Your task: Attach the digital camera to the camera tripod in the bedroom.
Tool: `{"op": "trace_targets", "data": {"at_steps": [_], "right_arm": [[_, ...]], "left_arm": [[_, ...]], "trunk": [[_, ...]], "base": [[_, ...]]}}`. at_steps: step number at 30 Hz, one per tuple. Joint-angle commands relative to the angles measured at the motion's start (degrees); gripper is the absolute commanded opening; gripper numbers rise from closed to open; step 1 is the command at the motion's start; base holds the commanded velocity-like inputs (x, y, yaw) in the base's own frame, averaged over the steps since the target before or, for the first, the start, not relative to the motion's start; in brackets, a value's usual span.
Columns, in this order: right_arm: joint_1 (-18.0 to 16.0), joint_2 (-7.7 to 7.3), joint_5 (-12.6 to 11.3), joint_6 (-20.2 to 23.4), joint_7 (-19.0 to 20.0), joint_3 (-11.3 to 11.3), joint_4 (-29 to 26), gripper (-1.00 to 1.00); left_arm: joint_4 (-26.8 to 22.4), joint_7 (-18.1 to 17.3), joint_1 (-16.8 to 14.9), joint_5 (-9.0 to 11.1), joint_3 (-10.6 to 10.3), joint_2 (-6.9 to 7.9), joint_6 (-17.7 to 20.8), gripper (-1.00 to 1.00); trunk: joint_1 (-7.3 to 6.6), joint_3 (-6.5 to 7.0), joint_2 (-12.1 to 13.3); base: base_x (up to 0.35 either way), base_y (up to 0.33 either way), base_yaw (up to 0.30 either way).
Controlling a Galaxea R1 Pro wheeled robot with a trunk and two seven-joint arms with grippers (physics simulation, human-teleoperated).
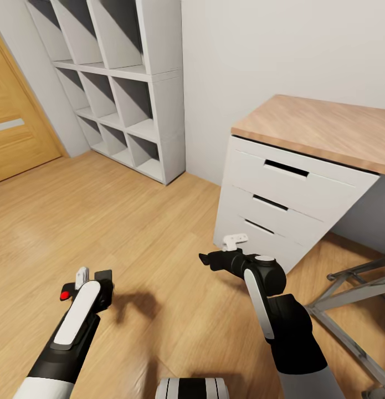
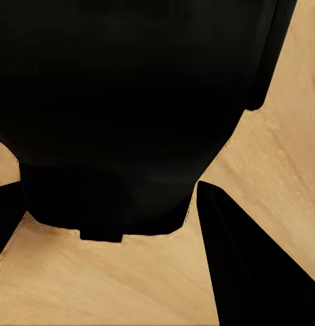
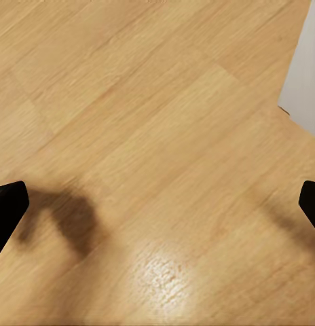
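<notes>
Above glossy plank floor, boxy black digital camera, silver tripod legs

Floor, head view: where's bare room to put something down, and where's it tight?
Free: wood floor between the cube shelves and the desk, ahead of both grippers. Desk top looks bare too. Tight: lower right, where the camera tripod legs spread beside the desk and right gripper.

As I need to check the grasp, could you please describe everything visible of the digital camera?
The digital camera is a black, boxy body held in the left gripper, above the light wood floor. In the head view little of it shows past the arm: a dark edge and its round red button facing left. In the left wrist view it is a matte black mass between the gripper's fingers, with a small notch on one edge.
</notes>
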Motion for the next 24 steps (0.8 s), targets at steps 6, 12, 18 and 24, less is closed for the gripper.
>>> {"op": "trace_targets", "data": {"at_steps": [6, 12, 18, 24], "right_arm": [[-0.1, -0.08, -0.3, 0.3, -0.1, -0.1, 0.0, 1.00], [0.4, -0.51, -0.3, 0.3, 0.1, -0.3, 0.0, 1.00], [1.2, -0.66, -0.3, 0.2, 0.3, -0.5, 0.0, 1.00], [6.6, -0.72, -0.3, -0.8, 0.5, -0.5, 0.0, 1.00]], "left_arm": [[0.7, 0.0, 0.1, -3.4, -0.1, -0.47, 0.0, -1.00], [2.7, -0.2, 0.4, -7.4, -1.7, -0.64, -0.3, -1.00], [5.9, -0.3, 0.6, -12.3, -2.6, -0.79, -0.6, -1.00], [8.1, -0.4, 0.7, -14.0, -3.1, -0.23, 0.4, -1.00]], "trunk": [[-0.01, 0.51, 0.0], [-0.01, 1.07, 0.0], [-0.01, 1.62, 0.0], [-0.01, 2.17, 0.0]], "base": [[0.000, 0.000, 0.000], [0.000, 0.000, 0.000], [0.000, 0.000, 0.000], [0.000, 0.000, 0.000]]}}
